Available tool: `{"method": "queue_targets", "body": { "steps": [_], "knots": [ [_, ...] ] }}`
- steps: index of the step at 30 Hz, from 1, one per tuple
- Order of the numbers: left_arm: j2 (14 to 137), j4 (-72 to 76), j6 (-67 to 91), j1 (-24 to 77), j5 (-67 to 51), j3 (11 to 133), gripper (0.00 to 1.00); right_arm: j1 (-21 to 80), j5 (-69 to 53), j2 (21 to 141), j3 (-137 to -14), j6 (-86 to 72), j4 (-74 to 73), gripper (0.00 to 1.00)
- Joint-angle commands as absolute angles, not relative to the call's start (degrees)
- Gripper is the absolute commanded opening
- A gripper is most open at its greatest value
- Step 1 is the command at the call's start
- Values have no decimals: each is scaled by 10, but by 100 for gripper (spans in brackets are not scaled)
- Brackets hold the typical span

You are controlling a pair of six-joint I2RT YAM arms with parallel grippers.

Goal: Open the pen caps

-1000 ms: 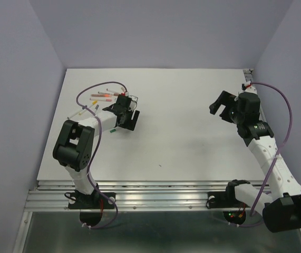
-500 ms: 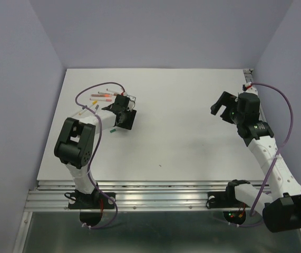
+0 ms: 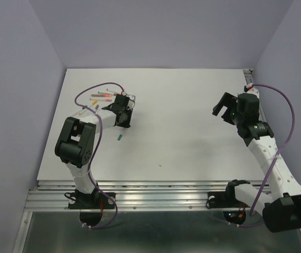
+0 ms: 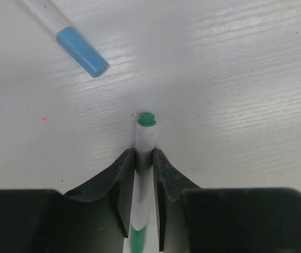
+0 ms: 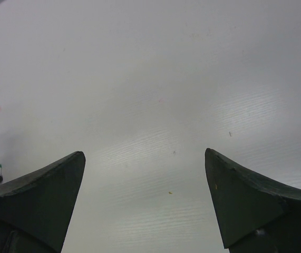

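Narrowed since before, the left fingers (image 4: 119, 179) clamp a thin white green-tipped pen (image 4: 144, 141); a white pen with a short blue plastic cap (image 4: 81, 51) lies beyond it on the white bench (image 4: 234, 79). Right fingers (image 5: 39, 195) stand wide apart.

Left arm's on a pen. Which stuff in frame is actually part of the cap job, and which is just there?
Job:
- green-tipped pen, pinched in the left gripper
- blue cap, on a pen nearby
- cluster of coloured pens at far left
- right gripper, open over bare table

Just there:
- purple cables
- aluminium rail at the near edge
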State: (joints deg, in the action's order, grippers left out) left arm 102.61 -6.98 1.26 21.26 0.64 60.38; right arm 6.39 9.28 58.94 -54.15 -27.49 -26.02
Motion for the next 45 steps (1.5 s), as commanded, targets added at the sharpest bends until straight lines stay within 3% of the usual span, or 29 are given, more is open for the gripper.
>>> {"method": "queue_targets", "body": {
  "steps": [1,6,13,16,21,22,25,28,31,40,45],
  "knots": [
    [1048,-111,49,211,-4,597,27,62,104,583,-536,-279,-257,100],
    [1045,-118,76,219,-4,592,1,62,108,579,-536,-281,-260,100],
    [969,-134,142,238,26,589,0,62,116,551,-526,-344,-260,100],
    [911,-130,188,249,46,601,0,62,43,529,-497,-333,-206,100],
    [765,-40,322,286,83,567,0,62,-181,486,-444,-301,-108,100],
    [726,-9,342,299,114,553,0,63,-284,498,-437,-311,-81,100],
    [682,44,406,338,161,534,0,97,-363,520,-432,-330,-26,100],
    [644,90,439,372,202,525,0,232,-235,549,-467,-285,-42,100],
    [649,88,472,418,287,541,0,336,-225,597,-503,-270,-30,100],
    [671,64,564,521,439,569,0,382,-230,675,-552,-269,33,99],
    [686,34,597,546,472,589,0,388,-239,702,-577,-273,42,89]
  ]
}}
